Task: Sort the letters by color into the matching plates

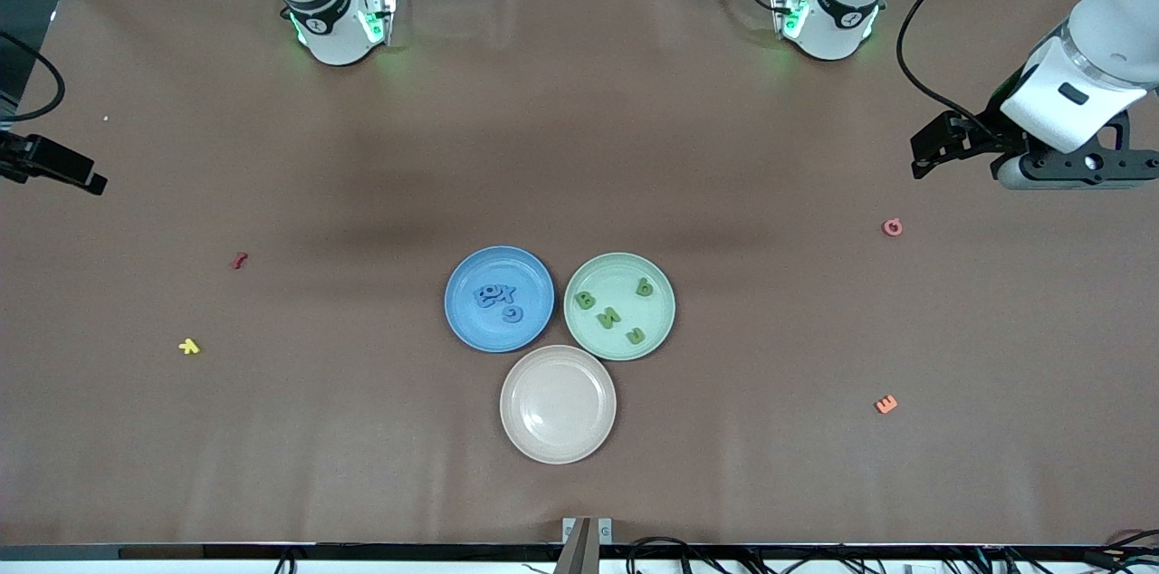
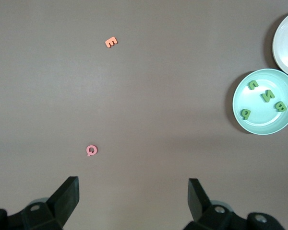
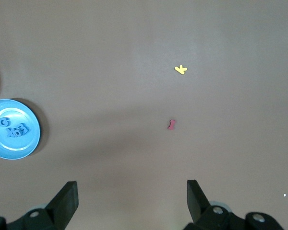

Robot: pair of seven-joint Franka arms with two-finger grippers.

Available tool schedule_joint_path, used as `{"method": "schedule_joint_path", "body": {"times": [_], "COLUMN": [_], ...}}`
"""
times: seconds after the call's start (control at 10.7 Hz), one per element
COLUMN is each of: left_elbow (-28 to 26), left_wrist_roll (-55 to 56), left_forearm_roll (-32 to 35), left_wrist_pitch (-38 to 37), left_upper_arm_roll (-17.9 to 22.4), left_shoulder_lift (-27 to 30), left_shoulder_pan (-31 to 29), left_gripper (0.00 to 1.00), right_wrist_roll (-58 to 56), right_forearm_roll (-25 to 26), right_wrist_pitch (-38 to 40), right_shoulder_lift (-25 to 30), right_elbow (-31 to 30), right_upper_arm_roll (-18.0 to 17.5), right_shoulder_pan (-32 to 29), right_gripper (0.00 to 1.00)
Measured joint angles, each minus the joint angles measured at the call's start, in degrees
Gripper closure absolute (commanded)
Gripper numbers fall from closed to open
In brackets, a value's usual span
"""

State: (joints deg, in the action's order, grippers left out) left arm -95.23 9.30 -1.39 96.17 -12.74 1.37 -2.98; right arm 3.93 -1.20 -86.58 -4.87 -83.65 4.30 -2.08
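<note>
The blue plate (image 1: 534, 271) holds several blue letters (image 1: 496, 294) bunched together. Beside it, toward the left arm's end, the pale green plate (image 1: 619, 266) holds several green letters (image 1: 609, 315) spread apart. My left gripper (image 2: 133, 184) hangs open and empty over bare table at the left arm's end, close to a pink letter (image 2: 91, 150). My right gripper (image 3: 132, 187) hangs open and empty over bare table at the right arm's end, with a red letter (image 3: 171, 124) and a yellow letter (image 3: 181, 70) in its view.
A beige-pink plate (image 1: 558, 443) with nothing in it lies nearer the front camera than the other two plates and touches them. An orange letter (image 1: 886, 405) lies nearer the front camera than the pink letter (image 1: 893, 227). The red letter (image 1: 238, 262) and yellow letter (image 1: 188, 346) lie apart.
</note>
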Motion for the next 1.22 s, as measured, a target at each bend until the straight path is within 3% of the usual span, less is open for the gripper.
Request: {"method": "schedule_joint_path", "body": {"times": [1.22], "left_elbow": [0.41], "left_wrist_roll": [0.91], "left_forearm_roll": [-0.09], "left_wrist_pitch": [-0.09], "left_upper_arm_roll": [0.43], "left_shoulder_lift": [-0.02], "left_shoulder_pan": [-0.47], "left_gripper": [0.0], "right_wrist_roll": [0.12], "right_forearm_roll": [-0.04], "right_wrist_pitch": [0.14], "right_shoulder_lift": [-0.06], "right_elbow": [0.0], "right_upper_arm_roll": [-0.17], "right_shoulder_pan": [1.57], "right_gripper": [0.0]}}
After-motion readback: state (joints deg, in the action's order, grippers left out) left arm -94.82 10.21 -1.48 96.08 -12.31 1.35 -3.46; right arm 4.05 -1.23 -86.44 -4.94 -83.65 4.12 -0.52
